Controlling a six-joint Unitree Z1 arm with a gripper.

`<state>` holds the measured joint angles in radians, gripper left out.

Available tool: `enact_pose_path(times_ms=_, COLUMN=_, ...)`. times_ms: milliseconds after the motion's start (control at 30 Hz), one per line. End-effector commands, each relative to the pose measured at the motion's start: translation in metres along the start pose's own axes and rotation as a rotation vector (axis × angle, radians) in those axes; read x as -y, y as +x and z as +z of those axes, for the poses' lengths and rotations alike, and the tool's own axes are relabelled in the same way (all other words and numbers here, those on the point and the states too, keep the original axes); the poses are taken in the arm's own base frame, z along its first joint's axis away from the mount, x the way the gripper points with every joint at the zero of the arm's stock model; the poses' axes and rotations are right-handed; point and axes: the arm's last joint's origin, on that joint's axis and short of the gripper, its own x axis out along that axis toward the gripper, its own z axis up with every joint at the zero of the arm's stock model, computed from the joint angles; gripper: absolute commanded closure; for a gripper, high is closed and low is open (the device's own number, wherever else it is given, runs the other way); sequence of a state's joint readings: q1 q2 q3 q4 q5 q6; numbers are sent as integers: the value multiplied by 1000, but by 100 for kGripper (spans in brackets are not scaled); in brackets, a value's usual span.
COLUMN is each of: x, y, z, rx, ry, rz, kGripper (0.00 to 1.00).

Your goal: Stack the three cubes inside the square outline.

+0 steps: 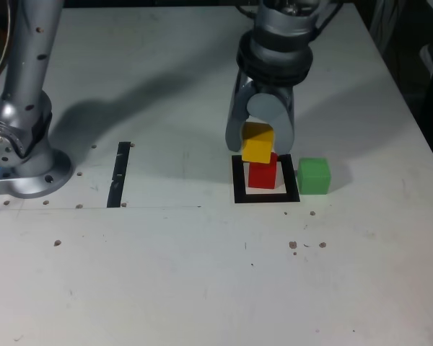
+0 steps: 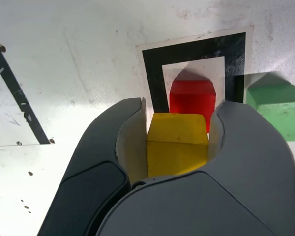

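**Yellow cube in pincer, over red cube in outline**

White tabletop (image 1: 202,274), scuffed and dotted with small dark specks, fills the near part of the exterior view with nothing standing on it. A thin seam line runs across it, partway back.

Just behind that seam sits the square outline (image 1: 267,197), black border, white centre. The red cube (image 1: 262,174) stands inside it on the white centre. The green cube (image 1: 314,175) rests on the tabletop just beside the outline, at the exterior view's right, outside the border. A narrow black strip (image 1: 119,173) lies well apart, toward the exterior view's left.

My pincer (image 1: 258,141) points down over the outline and is clamped on the yellow cube (image 1: 257,143), one jaw on each side. The wrist view confirms the grip: yellow cube (image 2: 177,142) pressed between both jaws, red cube (image 2: 192,98) directly beyond it. In the exterior view the yellow cube's lower edge overlaps the top of the red cube; I cannot tell whether they touch.

Level with the outline, at the exterior view's left, my grey base (image 1: 22,155) is bolted to the tabletop.
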<state>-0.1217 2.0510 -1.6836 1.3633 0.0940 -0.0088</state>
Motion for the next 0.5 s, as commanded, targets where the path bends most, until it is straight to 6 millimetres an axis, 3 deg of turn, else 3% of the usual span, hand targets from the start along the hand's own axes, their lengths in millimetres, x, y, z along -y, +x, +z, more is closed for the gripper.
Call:
enact_pose_path(times_ms=0, x=0, y=2, z=2, rx=-4, ry=4, rz=-2, kGripper=80)
enact_pose_path(times_ms=467, x=-6, y=18, z=11, rx=-37, ry=15, rz=-24, kGripper=76)
